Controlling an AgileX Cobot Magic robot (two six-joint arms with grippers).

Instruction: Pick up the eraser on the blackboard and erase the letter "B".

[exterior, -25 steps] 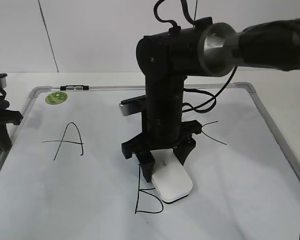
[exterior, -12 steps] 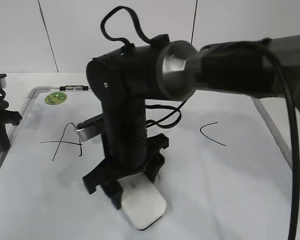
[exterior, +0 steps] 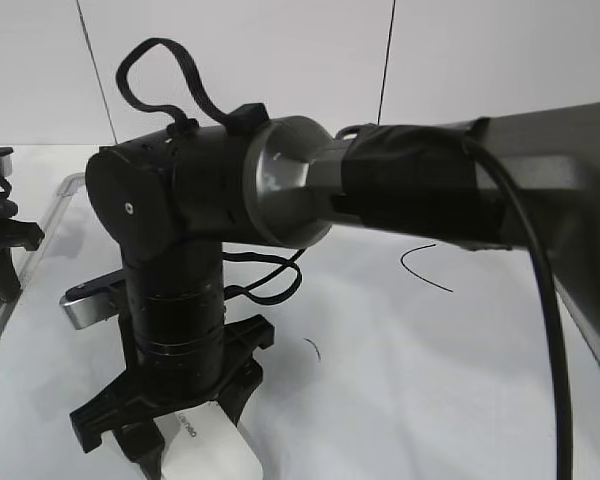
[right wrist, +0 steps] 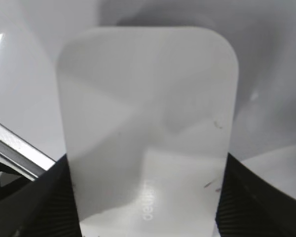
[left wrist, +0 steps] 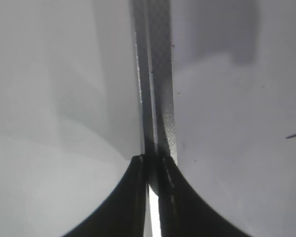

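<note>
Currently the right gripper (exterior: 185, 440) is clamped on the eraser (right wrist: 148, 133), one black jaw against each long side, and presses it flat on the blackboard (exterior: 430, 380) at the lower left of the exterior view. Small grey print sits on the eraser's top near the jaws; it is too blurred to read. On the board, the "C" (exterior: 425, 268) shows right of the arm, and a short curved black stroke (exterior: 313, 348) lies just right of the gripper; no complete "B" is visible there. The arm covers the area where an "A" would be. The left gripper (left wrist: 153, 182) is at the board's left edge, its jaws closed together with nothing between them, directly over the grey frame (left wrist: 158, 74).
</note>
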